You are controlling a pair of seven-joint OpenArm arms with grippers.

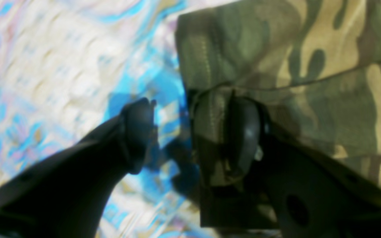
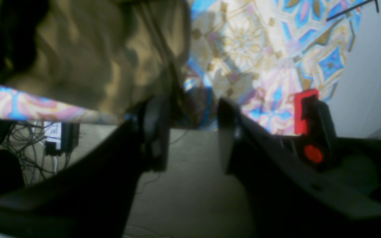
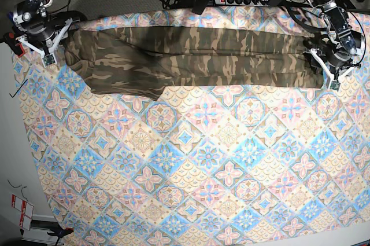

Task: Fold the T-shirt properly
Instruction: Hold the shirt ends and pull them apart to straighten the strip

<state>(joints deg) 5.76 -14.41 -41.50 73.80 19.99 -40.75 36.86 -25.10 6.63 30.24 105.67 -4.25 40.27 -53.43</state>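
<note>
Soft, matt camouflage cloth T-shirt [image 3: 191, 58] with stitched hems; matt woven pastel patterned tablecloth [image 3: 191, 165]; smooth, slightly glossy black plastic jaws.

**Bright overhead view, murky wrist views**

From the base view we see even, bright light on the tablecloth [image 3: 191, 159], sharp at its centre, with its edges bowed by the wide lens. Shadows there are faint. In the left wrist view the tablecloth smears into blur, and the dark fingers [image 1: 137, 132] cast a deep shadow on it. The right wrist view is dim and soft above the tablecloth's edge, with the T-shirt [image 2: 88, 56] unfocused.
</note>
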